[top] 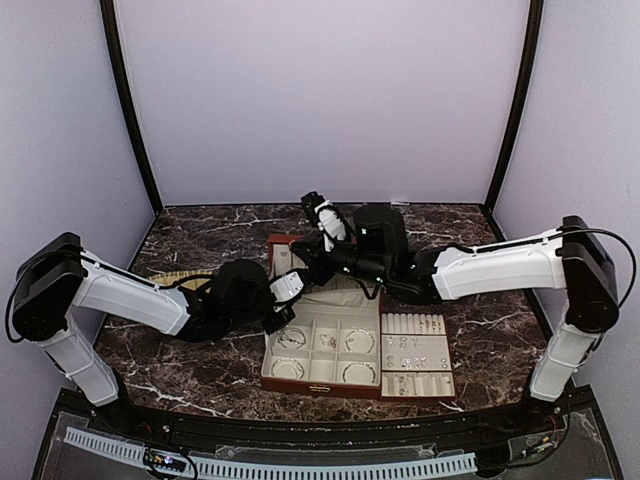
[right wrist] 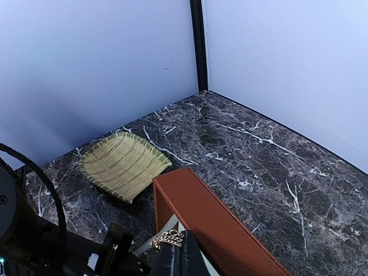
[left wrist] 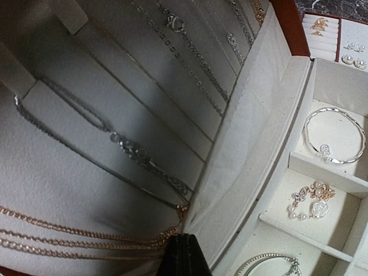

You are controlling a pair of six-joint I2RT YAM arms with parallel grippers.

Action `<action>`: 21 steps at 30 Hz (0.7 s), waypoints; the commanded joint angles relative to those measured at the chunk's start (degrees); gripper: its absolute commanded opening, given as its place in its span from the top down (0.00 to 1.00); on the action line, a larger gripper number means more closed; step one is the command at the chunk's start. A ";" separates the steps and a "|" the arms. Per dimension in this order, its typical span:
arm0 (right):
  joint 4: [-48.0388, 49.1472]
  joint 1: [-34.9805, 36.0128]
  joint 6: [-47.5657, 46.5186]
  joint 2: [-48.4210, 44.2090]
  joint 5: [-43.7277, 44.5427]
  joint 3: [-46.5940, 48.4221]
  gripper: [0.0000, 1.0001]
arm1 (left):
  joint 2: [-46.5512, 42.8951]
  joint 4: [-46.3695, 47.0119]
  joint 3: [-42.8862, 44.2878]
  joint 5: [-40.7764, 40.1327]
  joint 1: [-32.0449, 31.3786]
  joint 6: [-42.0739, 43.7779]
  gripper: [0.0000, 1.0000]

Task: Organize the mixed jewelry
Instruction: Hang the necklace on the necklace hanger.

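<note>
Gold-coloured links of a gold chain (right wrist: 167, 238) are seen right at the tip of the right gripper (right wrist: 183, 256), whose fingers are drawn together into one dark wedge. It is judged that the chain is pinched there, at the top edge of the upright lid (right wrist: 218, 224) of the red-brown box (top: 320, 388). The left gripper (left wrist: 184, 253) is also shown as a single dark wedge, with its fingers pressed together, low against the cream lining (left wrist: 69, 172) of the lid. Whether anything is caught between them cannot be told.

Most of the mixed jewelry (top: 357, 343) is judged to be sorted. Silver chains (left wrist: 132, 146) and more gold ones are laid in rows on the lining. A silvery bangle (left wrist: 333, 135) is placed alone in one compartment, a gold and pearl piece (left wrist: 310, 201) in the next, and a second bangle (left wrist: 267, 263) below. Studs (left wrist: 351, 54) are set on the cream tray (top: 450, 372) just beside the box. What seems to be left is the placing of the pinched chain on the lining.

The woven mat (right wrist: 123, 164), on the marble table (right wrist: 276, 167) well apart from the box, is shown whole only by the right wrist view. In the top view it is mostly hidden by the left arm (top: 130, 295). The single pieces are made out best in the left wrist view, while from above only pale rings and small pale marks are seen.
</note>
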 commanded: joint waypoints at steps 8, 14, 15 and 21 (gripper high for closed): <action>1.36 0.26 1.04 3.38 3.35 -1.85 1.00 | -0.08 -1.92 -0.17 2.60 -1.05 -1.27 1.00; 0.90 -0.42 2.42 1.27 4.73 -3.51 1.00 | -0.62 -1.64 -0.91 1.83 -1.04 -1.73 1.00; 0.95 -0.61 2.81 0.63 4.37 -3.82 1.00 | -0.79 -1.26 -1.35 1.59 -1.06 -1.85 1.00; 1.31 -1.10 3.68 -1.48 3.30 -4.47 1.00 | -0.86 0.49 -3.41 0.83 -1.04 -1.63 1.00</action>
